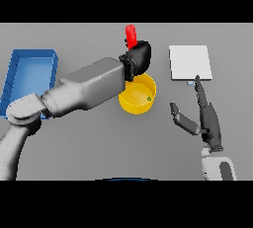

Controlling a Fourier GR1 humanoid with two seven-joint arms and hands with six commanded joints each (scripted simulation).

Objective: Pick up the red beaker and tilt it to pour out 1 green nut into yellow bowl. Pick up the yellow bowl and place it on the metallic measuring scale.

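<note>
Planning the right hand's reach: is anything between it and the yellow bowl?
Nothing: in the head view, only bare grey table lies between the right hand and the yellow bowl.

A single head view looks steeply down from above the counter's [99, 143] near edge, facing twelve o'clock, close enough that the counter fills it.

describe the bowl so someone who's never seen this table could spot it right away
Start at the grey table and look to its middle, between the blue tray on the left and the flat white scale on the right. The yellow bowl sits there under the left hand, which holds the red beaker. It is the only round yellow thing, with a small green nut inside.
</note>
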